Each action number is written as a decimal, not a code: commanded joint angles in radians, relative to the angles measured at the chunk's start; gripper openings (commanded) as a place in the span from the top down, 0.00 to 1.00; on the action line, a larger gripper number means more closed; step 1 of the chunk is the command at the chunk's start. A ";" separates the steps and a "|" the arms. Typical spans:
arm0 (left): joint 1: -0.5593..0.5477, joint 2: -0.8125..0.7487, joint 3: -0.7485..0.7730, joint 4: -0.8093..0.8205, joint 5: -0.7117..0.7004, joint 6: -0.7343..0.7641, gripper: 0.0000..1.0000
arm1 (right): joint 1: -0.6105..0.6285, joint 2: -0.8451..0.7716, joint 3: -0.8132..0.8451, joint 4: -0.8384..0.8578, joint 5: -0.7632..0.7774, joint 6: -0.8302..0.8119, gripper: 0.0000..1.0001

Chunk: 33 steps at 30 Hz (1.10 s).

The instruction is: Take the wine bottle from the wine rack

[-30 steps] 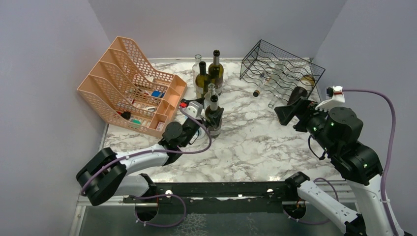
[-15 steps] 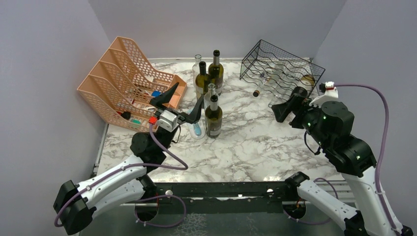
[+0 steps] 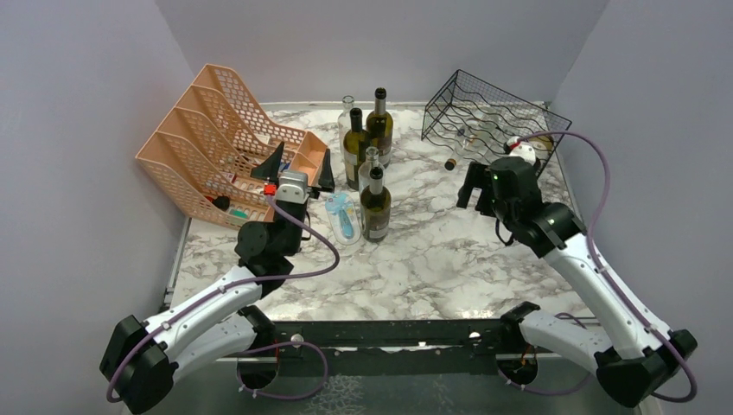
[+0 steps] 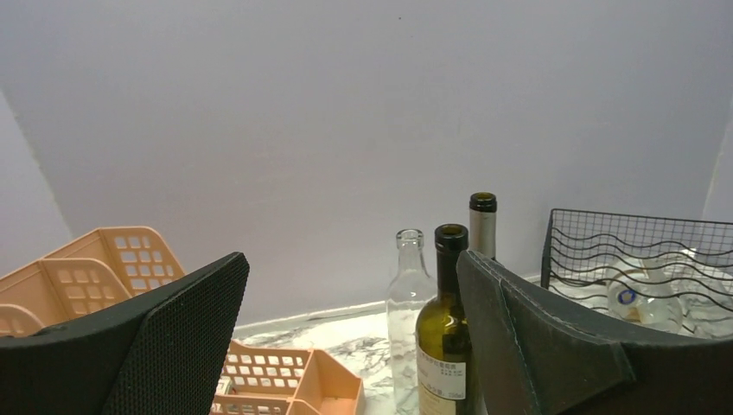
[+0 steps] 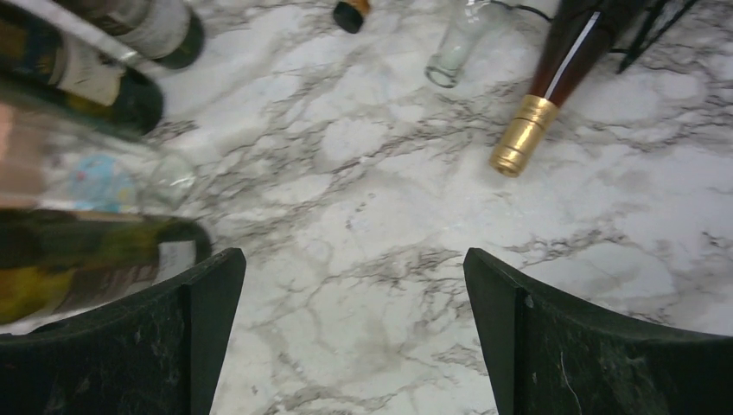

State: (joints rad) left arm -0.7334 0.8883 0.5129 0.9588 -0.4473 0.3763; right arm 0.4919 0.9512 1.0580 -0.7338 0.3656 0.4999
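**A:** How far along is it?
**B:** Nothing is coming off yet. The left gripper [image 3: 301, 169] is hovering open by the peach organizer [image 3: 207, 130], and 5 standing bottles [image 3: 374, 203] are crowding mid-surface [image 3: 449, 251].
**A:** And right?
**B:** The right gripper [image 3: 475, 188] is gaping empty before the wine rack [image 3: 497, 104]. The wine bottle [image 5: 570, 47] is lying inside, neck facing open marble.

Wine rack [image 3: 497, 112] is metal wire, wine bottle [image 5: 570, 47] glossy glass, organizer [image 3: 203, 138] plastic, table [image 3: 432, 259] polished marble-look.
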 commanded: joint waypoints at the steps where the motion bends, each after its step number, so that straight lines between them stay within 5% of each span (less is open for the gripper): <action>1: 0.018 0.011 0.030 0.009 -0.043 -0.006 0.03 | 0.003 0.076 -0.028 0.040 0.271 0.031 0.00; 14: 0.026 0.024 0.032 0.000 -0.017 -0.019 0.04 | -0.010 0.222 -0.085 0.231 0.347 -0.002 0.00; 33: 0.028 0.040 0.043 -0.025 -0.005 -0.043 0.04 | -0.258 0.570 -0.038 0.524 0.056 -0.059 0.19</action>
State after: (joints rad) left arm -0.7124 0.9260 0.5156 0.9379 -0.4603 0.3462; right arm 0.2554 1.4700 0.9825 -0.2752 0.4801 0.4290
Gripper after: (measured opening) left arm 0.959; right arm 0.820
